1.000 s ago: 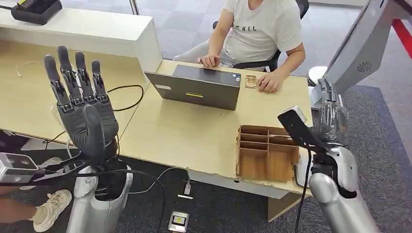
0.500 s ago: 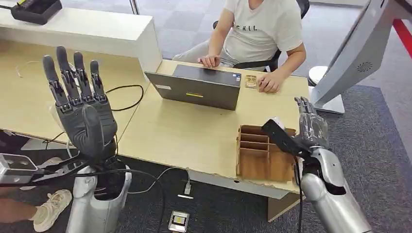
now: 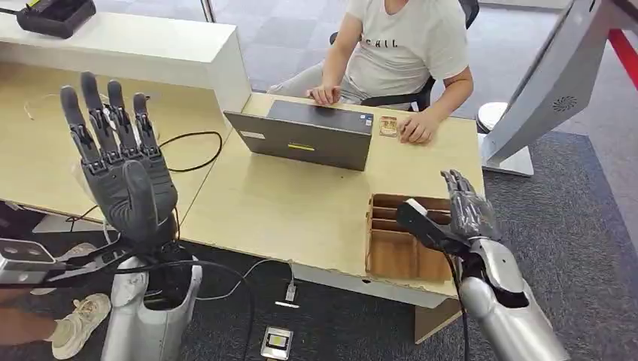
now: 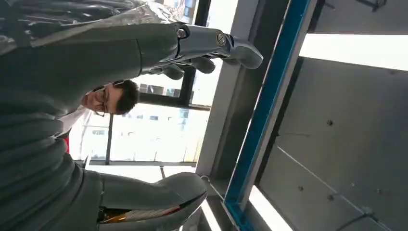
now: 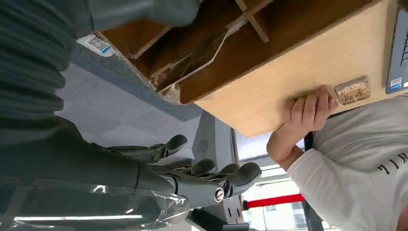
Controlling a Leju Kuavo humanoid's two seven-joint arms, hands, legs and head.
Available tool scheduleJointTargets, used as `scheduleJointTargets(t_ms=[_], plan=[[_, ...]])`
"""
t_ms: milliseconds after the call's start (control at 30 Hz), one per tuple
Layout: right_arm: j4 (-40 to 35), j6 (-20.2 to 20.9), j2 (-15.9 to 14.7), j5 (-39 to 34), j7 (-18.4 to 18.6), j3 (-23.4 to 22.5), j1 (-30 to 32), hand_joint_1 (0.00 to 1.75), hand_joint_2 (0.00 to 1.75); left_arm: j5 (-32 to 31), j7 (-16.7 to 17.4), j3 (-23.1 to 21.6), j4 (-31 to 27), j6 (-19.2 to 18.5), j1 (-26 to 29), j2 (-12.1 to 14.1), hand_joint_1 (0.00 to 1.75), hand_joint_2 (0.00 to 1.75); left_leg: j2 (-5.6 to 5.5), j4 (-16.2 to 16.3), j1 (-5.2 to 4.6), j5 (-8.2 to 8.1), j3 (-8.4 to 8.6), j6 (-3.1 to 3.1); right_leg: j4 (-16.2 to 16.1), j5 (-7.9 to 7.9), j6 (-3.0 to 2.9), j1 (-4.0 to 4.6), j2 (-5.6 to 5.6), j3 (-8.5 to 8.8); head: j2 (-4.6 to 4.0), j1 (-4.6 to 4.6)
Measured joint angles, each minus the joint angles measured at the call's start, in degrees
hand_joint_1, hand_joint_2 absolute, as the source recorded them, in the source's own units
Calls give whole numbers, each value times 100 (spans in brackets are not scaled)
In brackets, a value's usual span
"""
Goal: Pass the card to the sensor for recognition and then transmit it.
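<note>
**Right robot hand at the organizer, card not yet located**

Over the near right corner of the tabletop (image 3: 301, 210), the right robot hand (image 3: 468, 213) hovers just beside and above the wooden compartment organizer (image 3: 406, 244), fingers extended and lightly apart, holding nothing. Left robot hand (image 3: 120, 169) is raised upright over the left side, fingers spread wide, palm empty.

Card: cannot identify it with confidence. The right wrist view shows a thin pale sheet edge (image 5: 211, 53) inside one organizer slot; possibly the card, too unclear to say.

Risks, as judged:
- Slots are narrow with thin dividers; thick fingers may jam against a divider or push the organizer toward the tabletop edge, which it sits near.
- A flat card offers little to pinch; it may slip or stay wedged.
- Person (image 3: 402, 45) seated at the laptop (image 3: 305, 139) has a hand resting near; a wide arm swing could come close.
</note>
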Motion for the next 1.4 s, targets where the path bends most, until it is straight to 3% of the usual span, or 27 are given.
scheduleJointTargets(t_ms=[33, 67, 1033, 1067, 1133, 1167, 1200, 1333, 1400], plan=[[0, 11, 0, 7, 4, 11, 0, 161, 175, 0, 0, 0, 0, 13, 3, 0, 0, 175, 0, 0, 0, 0, 0, 0, 0, 0, 0, 0, 0, 0, 0, -2], [0, 28, -2, 11, 4, 22, 1, 175, 175, 0, 0, 0, -2, 17, 4, 0, 0, 175, 1, 0, 0, 0, 1, 0, 0, 0, 0, 0, 0, 0, 0, 0], [-37, 116, 2, -42, 33, 177, 102, 175, 175, 28, -2, -9, -94, 114, 126, 39, 0, 175, 2, 0, 0, 0, 6, 0, 0, 0, 0, 0, 1, 2, 0, -2], [-48, 120, 2, -46, 42, 177, 108, 162, 175, 31, -2, -11, -94, 114, 125, 42, 0, 175, 2, 0, 0, 0, 6, 0, 0, 0, 0, 0, 1, 2, 0, -2], [-66, 129, 0, -52, 70, 177, 120, 68, 175, 33, -2, -13, -94, 114, 126, 44, 0, 175, 2, 1, 0, 0, 7, 0, 0, 1, 0, 0, 1, 3, 0, 0], [-74, 129, 0, -57, 74, 177, 125, 58, 175, 33, -2, -15, -94, 114, 125, 44, 0, 175, 2, 1, 0, 0, 7, 0, 0, 1, 0, 0, 1, 3, 0, -2], [-96, 129, -2, -57, 79, 177, 132, 21, 175, 33, -2, -15, -94, 114, 126, 46, 0, 175, 3, 0, 0, 0, 8, 0, 0, 0, 0, 0, 1, 3, 0, 0], [-116, 162, -15, -94, 127, 184, 231, 0, 175, 33, -2, -18, -94, 109, 129, 48, 0, 175, 1, 1, 0, 1, 4, 0, 0, 1, 0, 0, 0, 3, 0, -2], [-147, 164, -24, -111, 142, 186, 270, 0, 175, 31, -2, -20, -94, 109, 130, 50, 0, 175, 2, 1, 0, 0, 4, 0, 0, 1, 0, 0, 1, 2, 0, -2]])
